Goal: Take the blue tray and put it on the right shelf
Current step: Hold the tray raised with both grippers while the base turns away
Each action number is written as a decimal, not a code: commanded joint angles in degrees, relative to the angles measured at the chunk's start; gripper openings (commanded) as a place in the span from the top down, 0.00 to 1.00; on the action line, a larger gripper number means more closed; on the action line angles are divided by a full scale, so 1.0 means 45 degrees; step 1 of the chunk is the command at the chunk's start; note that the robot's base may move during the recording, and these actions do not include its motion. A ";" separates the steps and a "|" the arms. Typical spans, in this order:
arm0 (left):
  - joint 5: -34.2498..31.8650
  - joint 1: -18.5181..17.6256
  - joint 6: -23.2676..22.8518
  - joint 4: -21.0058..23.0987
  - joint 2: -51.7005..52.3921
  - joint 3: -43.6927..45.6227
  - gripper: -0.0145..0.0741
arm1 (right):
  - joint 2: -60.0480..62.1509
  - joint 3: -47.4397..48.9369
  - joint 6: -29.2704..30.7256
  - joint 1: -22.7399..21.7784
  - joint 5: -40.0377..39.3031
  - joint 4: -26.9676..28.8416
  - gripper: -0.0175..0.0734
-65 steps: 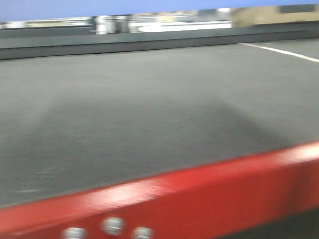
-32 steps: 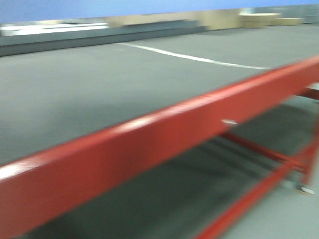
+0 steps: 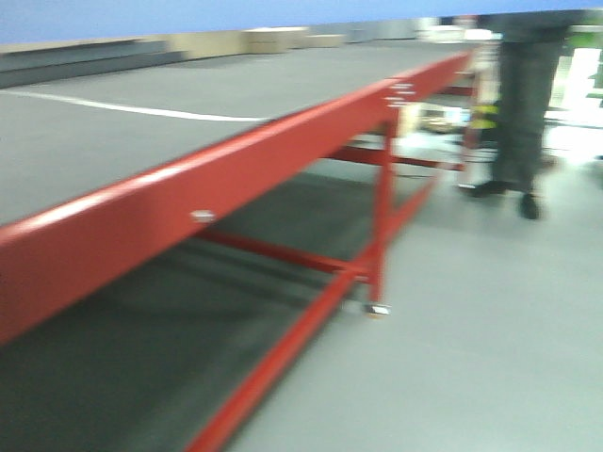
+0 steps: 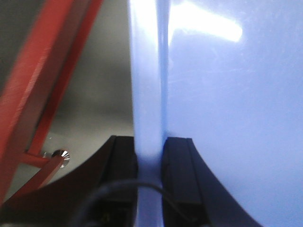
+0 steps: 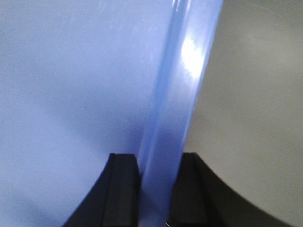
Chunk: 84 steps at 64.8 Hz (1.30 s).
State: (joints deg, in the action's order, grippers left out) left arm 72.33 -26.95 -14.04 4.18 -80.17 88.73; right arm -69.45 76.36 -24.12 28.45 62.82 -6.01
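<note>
The blue tray (image 3: 188, 14) shows in the front view only as a light-blue strip along the top edge. In the left wrist view the blue tray (image 4: 227, 94) fills the right side, and my left gripper (image 4: 149, 144) is shut on its rim, one black finger on each side. The right wrist view has the blue tray (image 5: 71, 85) across its left side, with my right gripper (image 5: 158, 158) shut on the opposite rim. The tray hangs off the ground between both grippers. The right shelf is out of view.
A red-framed table (image 3: 236, 160) with a grey top runs diagonally on the left; its leg (image 3: 382, 217) and lower crossbars stand close. A person's legs (image 3: 523, 104) stand at the far right. Grey floor (image 3: 471, 330) lies ahead on the right. Red frame bars (image 4: 33, 104) pass left of the tray.
The front view has swung right: the table top and red rail slid left, and the table's leg, the floor and a standing person came into view. The image stays blurred.
</note>
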 commanded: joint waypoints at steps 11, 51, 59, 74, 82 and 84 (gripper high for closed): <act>0.0973 -0.0154 0.0213 0.0376 0.0461 0.0375 0.89 | 0.0322 0.0392 0.0374 0.0058 -0.0948 -0.0057 0.75; 0.0973 -0.0154 0.0213 0.0376 0.0461 0.0375 0.89 | 0.0322 0.0392 0.0374 0.0058 -0.0949 -0.0042 0.75; 0.0973 -0.0154 0.0213 0.0376 0.0461 0.0375 0.89 | 0.0322 0.0392 0.0374 0.0058 -0.0949 -0.0042 0.75; 0.0973 -0.0154 0.0213 0.0376 0.0461 0.0375 0.89 | 0.0322 0.0392 0.0374 0.0058 -0.0949 -0.0042 0.75; 0.0973 -0.0154 0.0213 0.0376 0.0461 0.0375 0.89 | 0.0322 0.0392 0.0374 0.0058 -0.0949 -0.0042 0.75; 0.0973 -0.0154 0.0213 0.0376 0.0461 0.0375 0.89 | 0.0322 0.0392 0.0374 0.0058 -0.0935 -0.0043 0.75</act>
State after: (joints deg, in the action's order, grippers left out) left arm 72.33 -26.95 -14.04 4.26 -80.17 88.73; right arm -69.45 76.36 -24.12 28.45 62.92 -6.01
